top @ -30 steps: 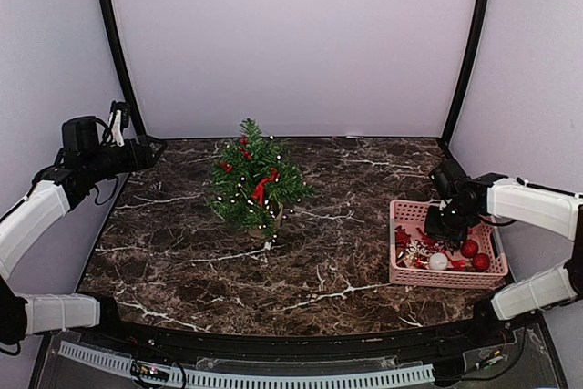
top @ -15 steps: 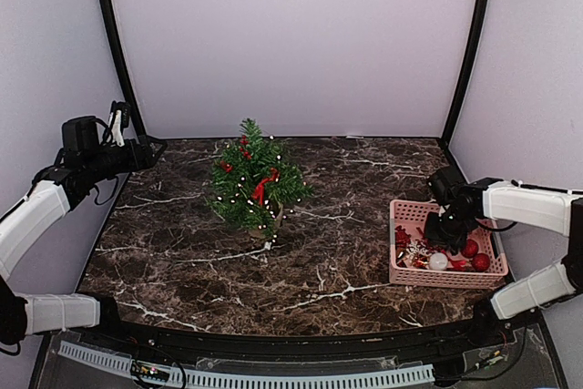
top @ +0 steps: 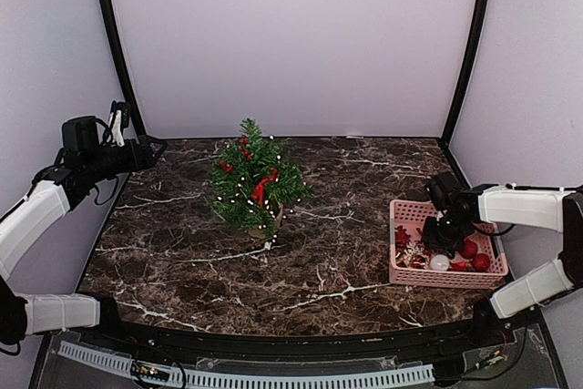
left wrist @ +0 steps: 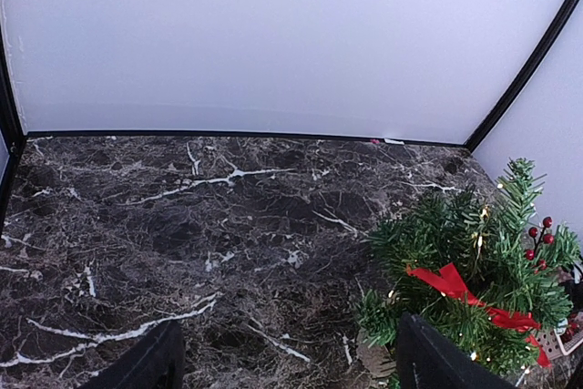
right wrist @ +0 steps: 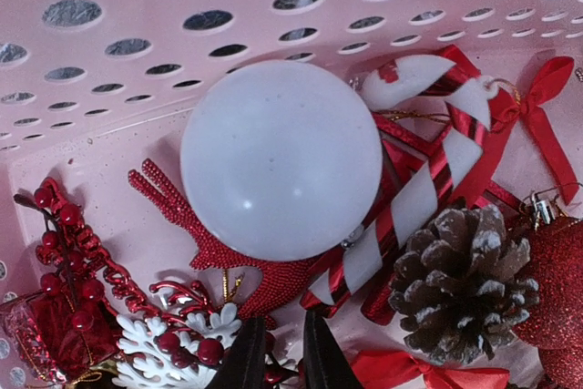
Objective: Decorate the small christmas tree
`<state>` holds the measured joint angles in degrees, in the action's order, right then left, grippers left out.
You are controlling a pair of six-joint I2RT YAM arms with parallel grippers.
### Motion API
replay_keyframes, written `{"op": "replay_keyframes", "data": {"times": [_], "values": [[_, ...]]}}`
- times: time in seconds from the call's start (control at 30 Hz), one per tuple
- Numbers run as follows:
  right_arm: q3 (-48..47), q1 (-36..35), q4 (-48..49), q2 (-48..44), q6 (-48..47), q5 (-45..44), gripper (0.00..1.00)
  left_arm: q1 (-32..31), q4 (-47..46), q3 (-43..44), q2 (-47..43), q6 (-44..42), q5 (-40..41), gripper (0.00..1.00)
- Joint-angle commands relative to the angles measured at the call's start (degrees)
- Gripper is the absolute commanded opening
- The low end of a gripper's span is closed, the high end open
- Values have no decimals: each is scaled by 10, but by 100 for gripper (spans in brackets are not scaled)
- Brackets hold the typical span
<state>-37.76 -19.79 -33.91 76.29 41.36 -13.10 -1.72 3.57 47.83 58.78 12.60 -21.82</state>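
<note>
The small christmas tree (top: 255, 184) stands mid-table with a red bow, red berries and small lights; it also fills the lower right of the left wrist view (left wrist: 474, 289). My left gripper (top: 141, 152) hovers open over the far left corner, well away from the tree, its fingers (left wrist: 437, 362) wide apart with nothing between them. My right gripper (top: 444, 236) reaches down into the pink basket (top: 446, 280). Its tips (right wrist: 284, 362) stand close together with a thin gap, just below a red glitter reindeer (right wrist: 246, 271) and beside a white snowflake with red berries (right wrist: 182, 353). Whether they pinch anything is unclear.
The basket wall (right wrist: 273, 6) holds a white ball (right wrist: 281, 159), a red-and-white candy cane (right wrist: 419, 198), a frosted pine cone (right wrist: 465, 284), a red berry sprig (right wrist: 68, 252) and a red glitter ball (right wrist: 560, 280). Black frame posts stand at the back corners.
My right gripper has sunk lower and a little nearer into the basket, and its fingers have drawn closer together. The left arm and the tree have not moved.
</note>
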Motion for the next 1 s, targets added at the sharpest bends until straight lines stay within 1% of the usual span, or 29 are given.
{"op": "replay_keyframes", "data": {"times": [0.0, 0.13, 0.3, 0.4, 0.57, 0.67, 0.83, 0.9, 0.97], "values": [[12, 6, 31, 4, 14, 13, 16, 3, 8, -6, -11, -5, -3, 82], [4, 6, 10, -19, 14, 4, 22, 3, 8, -7, -13, -6, 0, 82], [-16, 6, -41, -81, 18, -19, 33, 3, 8, -8, -13, -5, 0, 82], [-17, 7, -49, -102, 18, -15, 41, 3, 7, -8, -14, -4, -1, 82], [8, 0, -13, -82, -6, 55, 46, 3, 6, -8, -14, -4, -2, 82], [8, -14, -3, -60, -13, 56, 51, 3, 6, -9, -13, -4, -2, 82], [-8, -29, 0, -16, -34, 30, 54, 3, 6, -8, -12, -4, -2, 82], [-12, -29, 10, 0, -44, 28, 52, 3, 6, -8, -12, -4, -2, 82], [-17, -29, 22, 18, -54, 32, 49, 3, 7, -8, -11, -4, -2, 82]]}}
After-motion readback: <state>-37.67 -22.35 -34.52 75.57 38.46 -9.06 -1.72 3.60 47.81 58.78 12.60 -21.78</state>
